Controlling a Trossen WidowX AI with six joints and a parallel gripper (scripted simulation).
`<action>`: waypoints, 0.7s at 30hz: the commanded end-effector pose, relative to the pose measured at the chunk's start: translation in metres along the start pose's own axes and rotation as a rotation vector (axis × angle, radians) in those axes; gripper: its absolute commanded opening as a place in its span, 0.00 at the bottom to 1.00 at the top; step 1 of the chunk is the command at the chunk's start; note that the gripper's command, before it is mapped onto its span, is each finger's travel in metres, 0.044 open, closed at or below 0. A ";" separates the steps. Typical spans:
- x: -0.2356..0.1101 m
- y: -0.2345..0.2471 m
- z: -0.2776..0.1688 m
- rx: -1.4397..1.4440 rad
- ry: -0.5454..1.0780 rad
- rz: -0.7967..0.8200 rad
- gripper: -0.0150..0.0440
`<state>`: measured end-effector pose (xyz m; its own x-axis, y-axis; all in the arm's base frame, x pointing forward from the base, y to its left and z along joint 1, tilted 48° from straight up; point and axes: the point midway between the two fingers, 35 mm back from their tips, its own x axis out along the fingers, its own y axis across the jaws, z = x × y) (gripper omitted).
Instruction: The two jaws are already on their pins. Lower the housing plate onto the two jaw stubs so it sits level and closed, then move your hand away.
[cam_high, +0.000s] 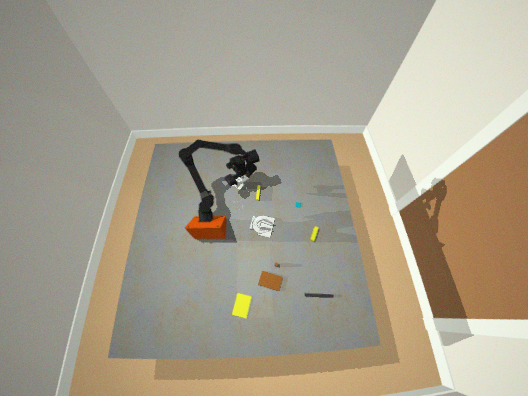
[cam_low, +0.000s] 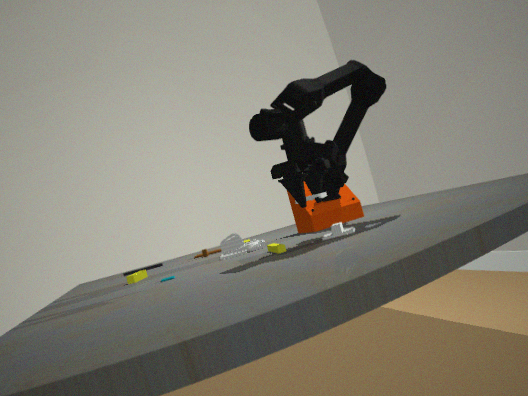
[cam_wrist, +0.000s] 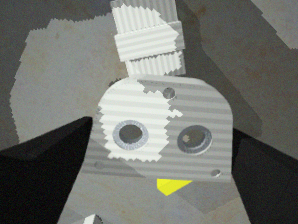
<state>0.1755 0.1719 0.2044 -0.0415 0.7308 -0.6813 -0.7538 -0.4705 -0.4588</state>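
And there's the gripper (cam_high: 238, 181) (cam_low: 314, 200) (cam_wrist: 159, 129), clamped on the housing plate (cam_high: 239, 182) (cam_low: 312, 198) (cam_wrist: 159, 112), fingers at its two side edges, holding it up off the grey tabletop (cam_high: 175, 290) (cam_low: 250, 310) (cam_wrist: 50, 75)! Two ringed holes face the wrist view. Under the tool stands a small white stepped piece (cam_low: 339, 230) (cam_wrist: 150, 45), apart from the plate in the exterior view. The white assembly (cam_high: 262, 227) (cam_low: 242, 246) sits well off from the tool, on the lower right in the top view, so the plate isn't on it; its stubs are too small to make out.

What a surface, too: mottled with brownish patches, the arm's dark shadow spreading beneath and beside the tool. A yellow block (cam_high: 258, 192) (cam_low: 276, 248) lies near the tool, between it and a small teal piece (cam_high: 298, 204) (cam_low: 167, 279) in the top view. Behind the tool in the exterior view, the orange base (cam_high: 215, 230) (cam_low: 300, 225) carries the arm. Around it all, well out from the tool, tan floor (cam_high: 95, 310) (cam_low: 300, 350) skirts the tabletop, meeting pale baseboards (cam_high: 250, 131) (cam_low: 480, 261) and plain grey walls (cam_high: 240, 65) (cam_low: 150, 100).
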 end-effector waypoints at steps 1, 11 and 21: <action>0.002 -0.003 -0.012 0.108 0.008 0.005 0.85; 0.004 -0.005 -0.045 0.404 0.028 0.011 0.85; 0.005 -0.004 -0.078 0.700 0.043 0.013 0.85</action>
<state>0.2231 0.1435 0.1644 -0.0372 0.7055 -0.7077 -0.9946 -0.0948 -0.0422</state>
